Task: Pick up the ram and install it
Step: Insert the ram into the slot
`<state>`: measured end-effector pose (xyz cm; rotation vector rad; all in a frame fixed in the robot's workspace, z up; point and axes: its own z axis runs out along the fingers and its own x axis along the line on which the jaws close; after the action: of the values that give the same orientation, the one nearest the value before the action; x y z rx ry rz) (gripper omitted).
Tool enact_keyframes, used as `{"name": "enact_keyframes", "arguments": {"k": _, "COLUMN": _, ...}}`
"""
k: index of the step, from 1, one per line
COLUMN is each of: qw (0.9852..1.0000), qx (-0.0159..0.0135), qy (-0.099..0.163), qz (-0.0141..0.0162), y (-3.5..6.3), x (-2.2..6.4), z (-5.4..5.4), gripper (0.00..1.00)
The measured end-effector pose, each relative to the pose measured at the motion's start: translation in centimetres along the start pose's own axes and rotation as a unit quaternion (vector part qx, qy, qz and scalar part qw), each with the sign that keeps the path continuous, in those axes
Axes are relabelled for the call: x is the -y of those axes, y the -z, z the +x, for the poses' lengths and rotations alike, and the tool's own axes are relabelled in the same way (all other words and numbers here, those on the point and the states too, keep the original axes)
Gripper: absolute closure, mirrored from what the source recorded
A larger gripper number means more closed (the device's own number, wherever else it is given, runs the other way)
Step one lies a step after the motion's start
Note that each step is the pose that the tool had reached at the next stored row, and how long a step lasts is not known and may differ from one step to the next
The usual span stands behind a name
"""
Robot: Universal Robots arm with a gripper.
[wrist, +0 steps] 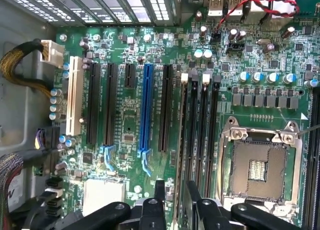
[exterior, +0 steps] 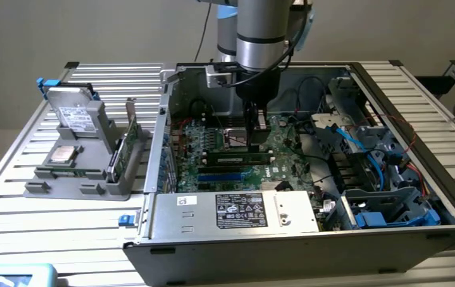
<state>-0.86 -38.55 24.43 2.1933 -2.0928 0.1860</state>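
End effector (wrist: pixel 176 195): nearest the wrist camera. Its black links and two fingers (wrist: pixel 159 192) are cut off by the picture's edge. The jaws stand apart, gripping nothing, with a finger on either side of the ram's thin edge and a little clearance on both sides.
End effector, exterior view (exterior: pixel 253 142): points straight down into the open computer case (exterior: pixel 291 258), with its tips just above the ram. The arm above it runs out of frame.
Ram (wrist: pixel 180 140): stands on edge in the memory slot nearest the long black expansion slots. The wrist camera sees only its top edge, so the chips and label are hidden, and the end nearest the camera is lost behind the fingers.
Ram, exterior view (exterior: pixel 239 159): a dark strip with a small pale label. Its long axis runs from the exterior view's left to its right, parallel to the blue slots just in front of it.
Slot latches: too small to tell whether they are closed.
Motherboard (wrist: pixel 125 120): a blue slot (wrist: pixel 146 110) lies among the black ones, and the open processor socket (wrist: pixel 260 165) is on the far side of the memory slots.
Power supply (exterior: pixel 235 212): against the case's near wall, hiding the board's front edge.
Bench (exterior: pixel 20 239): slatted. A grey stand (exterior: pixel 76 179) at the exterior view's left holds a hard drive (exterior: pixel 79 116) and an upright green card (exterior: pixel 129 143).
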Motion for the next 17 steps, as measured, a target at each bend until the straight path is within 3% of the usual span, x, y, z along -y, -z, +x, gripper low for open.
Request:
{"name": "enact_keyframes", "arguments": {"k": 9, "qw": 1.0, "qx": 0.0001, "qy": 0.0, "qz": -0.0023, "y": 0.8, "x": 2.36, "z": 0.4, "gripper": 0.7}}
{"name": "enact_keyframes", "arguments": {"k": 17, "qw": 1.0, "qx": 0.001, "qy": 0.0, "qz": -0.003, "y": 0.8, "x": 2.46, "z": 0.4, "gripper": 0.7}}
